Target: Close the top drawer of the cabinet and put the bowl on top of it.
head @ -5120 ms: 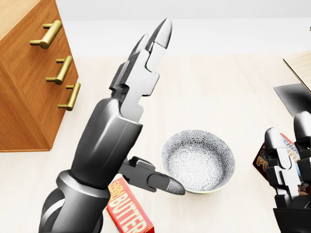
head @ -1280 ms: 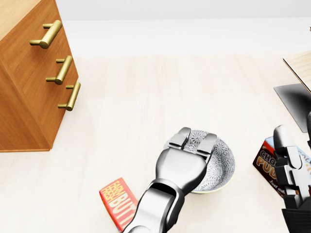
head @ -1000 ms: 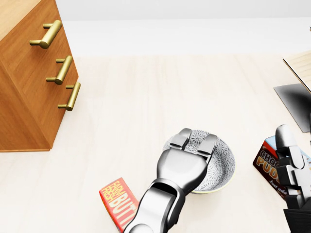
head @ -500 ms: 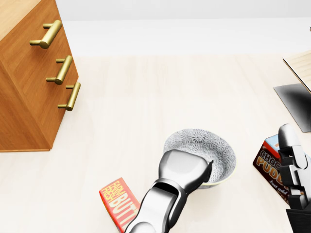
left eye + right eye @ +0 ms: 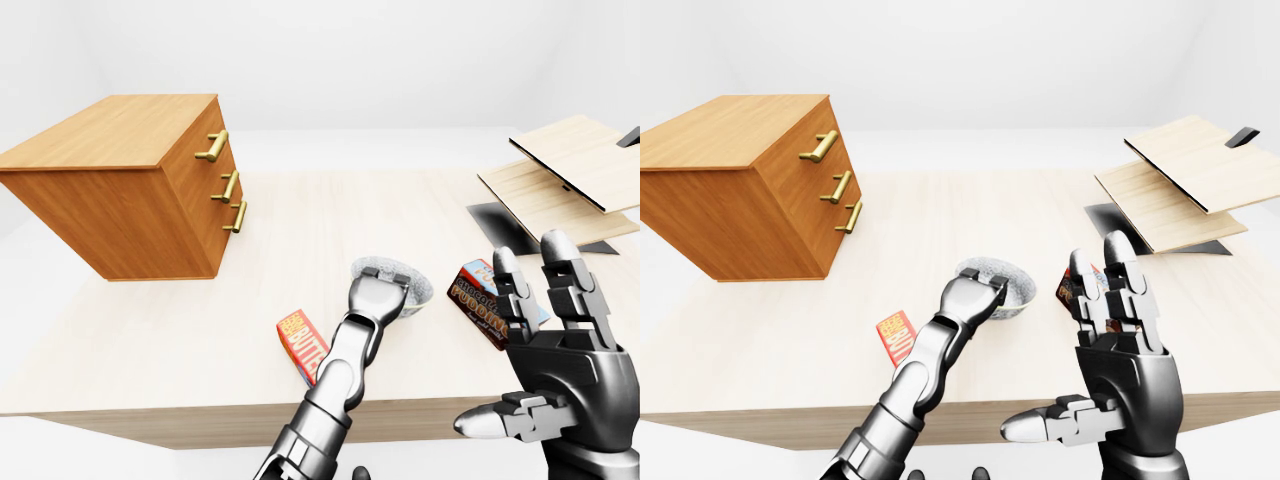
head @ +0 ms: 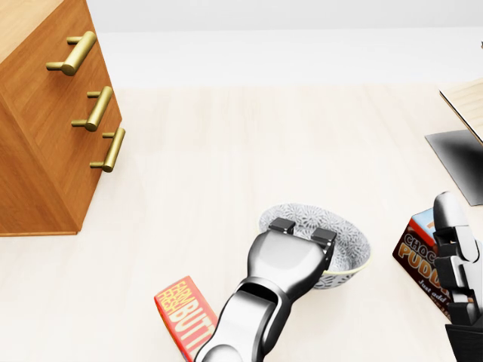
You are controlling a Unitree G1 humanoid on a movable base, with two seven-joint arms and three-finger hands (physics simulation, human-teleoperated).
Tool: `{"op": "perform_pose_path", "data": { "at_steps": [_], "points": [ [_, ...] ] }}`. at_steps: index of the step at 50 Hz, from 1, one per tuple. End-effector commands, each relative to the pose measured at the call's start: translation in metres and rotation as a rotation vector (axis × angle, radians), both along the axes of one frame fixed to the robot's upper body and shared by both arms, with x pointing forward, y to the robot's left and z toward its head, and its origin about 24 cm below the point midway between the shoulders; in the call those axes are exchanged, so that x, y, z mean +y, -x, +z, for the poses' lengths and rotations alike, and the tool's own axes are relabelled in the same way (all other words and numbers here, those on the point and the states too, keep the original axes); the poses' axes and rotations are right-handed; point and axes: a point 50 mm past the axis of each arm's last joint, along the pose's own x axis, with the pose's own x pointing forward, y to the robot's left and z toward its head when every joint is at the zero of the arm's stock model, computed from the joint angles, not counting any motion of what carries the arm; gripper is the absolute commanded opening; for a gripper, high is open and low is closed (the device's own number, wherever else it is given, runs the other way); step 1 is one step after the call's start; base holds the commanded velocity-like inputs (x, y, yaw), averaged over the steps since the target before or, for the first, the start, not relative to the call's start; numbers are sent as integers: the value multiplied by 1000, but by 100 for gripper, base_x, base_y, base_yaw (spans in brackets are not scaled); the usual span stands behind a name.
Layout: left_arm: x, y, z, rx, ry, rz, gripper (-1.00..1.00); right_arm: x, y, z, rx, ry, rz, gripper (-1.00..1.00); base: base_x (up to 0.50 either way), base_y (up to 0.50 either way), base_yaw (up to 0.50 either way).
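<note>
Tilting a little, the bowl point(image 6: 347, 243) is held by the left hand point(image 6: 288, 260) close to the worktop point(image 6: 226, 151) edge at the bottom of the head view, about halfway along it. Two fingers point(image 6: 323, 236) are hooked over the bowl's rim on the side nearest that edge, and the thumb is hidden under the hand. It cannot be told if the bowl is touching the worktop. The right hand point(image 5: 1128, 368) is held up wide open above the same edge, further right. The cabinet point(image 5: 120, 190) is set at the worktop's left end, well apart from the bowl. Its three drawer fronts are seen lined up flat, each with a gold handle point(image 6: 73, 53). A red butter box point(image 6: 181, 313) is laid just left of the left arm. A pudding box point(image 6: 415, 253) is seen just right of the bowl. Pale boards point(image 5: 560, 170) and a dark mat point(image 6: 456, 158) are placed by the worktop's right end.
</note>
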Motion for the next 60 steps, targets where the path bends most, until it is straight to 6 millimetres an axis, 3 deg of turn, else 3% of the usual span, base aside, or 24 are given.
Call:
{"op": "perform_pose_path", "data": {
  "at_steps": [1, 45, 46, 51, 54, 60],
  "points": [
    [1, 0, 5, -5, -10, 2, -100, 0, 0, 0, 0, 0, 2, 100, 0, 0, 0],
    [23, 4, 70, -119, 53, 52, -100, 1, 0, -1, 6, 0, 8, 100, 0, 0, 0],
    [32, 5, 92, -161, 58, 74, -100, 2, 0, -1, 10, 0, 10, 100, 0, 0, 0],
    [43, 6, 119, -213, 88, 102, -100, 2, 0, -2, 16, -1, 14, 100, 0, 0, 0],
    [53, 7, 151, -314, 147, 122, -100, 4, -1, -4, 26, 0, 20, 100, 0, 0, 0],
    [59, 9, 175, -399, 202, 117, -100, 6, -1, -6, 37, 1, 27, 100, 0, 0, 0]
  ]
}}
